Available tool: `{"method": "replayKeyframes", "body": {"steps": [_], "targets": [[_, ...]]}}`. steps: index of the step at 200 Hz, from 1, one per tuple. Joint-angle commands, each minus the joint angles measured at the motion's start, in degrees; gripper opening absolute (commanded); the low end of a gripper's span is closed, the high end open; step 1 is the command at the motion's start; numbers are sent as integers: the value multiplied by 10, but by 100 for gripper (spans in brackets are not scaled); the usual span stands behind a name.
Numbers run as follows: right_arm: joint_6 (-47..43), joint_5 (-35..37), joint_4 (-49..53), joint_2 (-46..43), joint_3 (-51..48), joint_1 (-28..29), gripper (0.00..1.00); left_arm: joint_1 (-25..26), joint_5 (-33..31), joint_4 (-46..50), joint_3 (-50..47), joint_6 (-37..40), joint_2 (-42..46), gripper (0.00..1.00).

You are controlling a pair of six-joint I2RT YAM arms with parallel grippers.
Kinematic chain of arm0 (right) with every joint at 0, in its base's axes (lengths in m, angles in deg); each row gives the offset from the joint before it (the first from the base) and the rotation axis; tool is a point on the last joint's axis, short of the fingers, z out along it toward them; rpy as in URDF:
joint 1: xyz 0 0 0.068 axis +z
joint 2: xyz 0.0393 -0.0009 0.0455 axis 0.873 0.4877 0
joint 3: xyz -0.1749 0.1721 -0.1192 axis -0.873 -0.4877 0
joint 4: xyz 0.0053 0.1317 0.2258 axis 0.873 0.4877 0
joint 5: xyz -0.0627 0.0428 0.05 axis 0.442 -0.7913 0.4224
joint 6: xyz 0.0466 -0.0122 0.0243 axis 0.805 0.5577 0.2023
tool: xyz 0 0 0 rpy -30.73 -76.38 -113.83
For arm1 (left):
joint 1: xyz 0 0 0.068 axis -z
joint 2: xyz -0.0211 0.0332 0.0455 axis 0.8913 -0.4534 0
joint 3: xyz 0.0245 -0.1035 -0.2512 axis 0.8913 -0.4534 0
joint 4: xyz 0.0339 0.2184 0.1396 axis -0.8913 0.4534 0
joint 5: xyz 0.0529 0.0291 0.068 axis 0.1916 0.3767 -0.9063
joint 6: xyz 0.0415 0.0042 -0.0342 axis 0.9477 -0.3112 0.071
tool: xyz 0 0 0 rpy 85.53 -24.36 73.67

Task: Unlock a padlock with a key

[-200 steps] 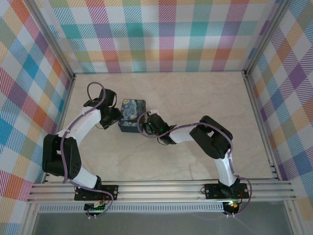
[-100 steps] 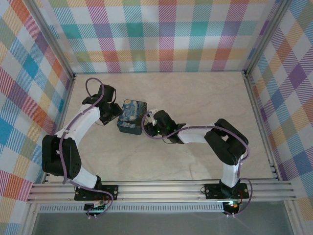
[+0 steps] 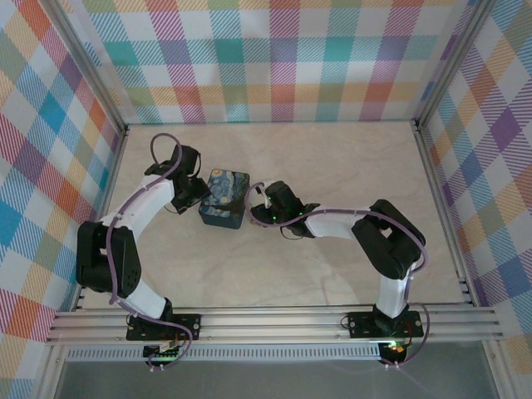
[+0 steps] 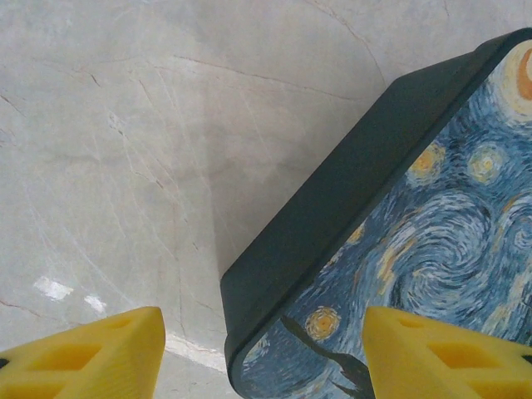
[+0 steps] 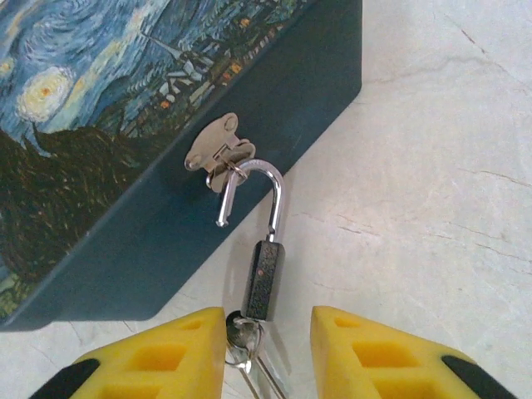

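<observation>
Padlock [image 5: 263, 278] is hooked by its thin shackle through the ring of the small metal hasp [image 5: 218, 151] on the front wall of the box [image 5: 125, 125]. Its dark body points away from the box toward the right hand [image 5: 268, 324]. The shackle stands open: one leg in the body, free end loose just below the hasp. Key [image 5: 246, 342] sits at the bottom end of the lock body with a small ring on it; how deep it is in the keyhole can't be told. Right hand is partly open, yellow fingers [image 5: 154, 357] either side of the key and the lock's lower end. The key is close beside one finger with a clear gap to the other, so no grip on it. Box is dark teal with a blue swirling night-sky print on the lid and lies flat on the pale marbled surface [image 5: 440, 208], left of centre between the two arms in the top view. Left hand [image 4: 264, 332] is at the box's opposite side, open wide, with a box corner between its jaws and bare surface showing between one finger and the box wall; it holds nothing. Plaid walls [image 3: 266, 58] stand round three sides.
</observation>
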Motion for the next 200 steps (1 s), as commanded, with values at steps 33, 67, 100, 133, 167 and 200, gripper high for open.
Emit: {"method": "replayKeyframes", "body": {"steps": [33,67,100,133,167,200], "targets": [[22,-32,-20,41,31,-11,29,17,11,5,-6,5,-3,64],[33,-35,-25,62,43,-17,28,23,11,2,-12,2,-4,64],[49,-49,-35,79,49,-23,24,23,6,7,-12,4,-6,64],[58,-55,-38,85,47,-24,21,23,3,10,-10,5,-10,64],[69,-56,-54,81,38,-25,11,23,6,8,-14,1,-13,63],[118,-37,-106,83,22,-24,2,35,4,11,-23,3,-14,63]]}}
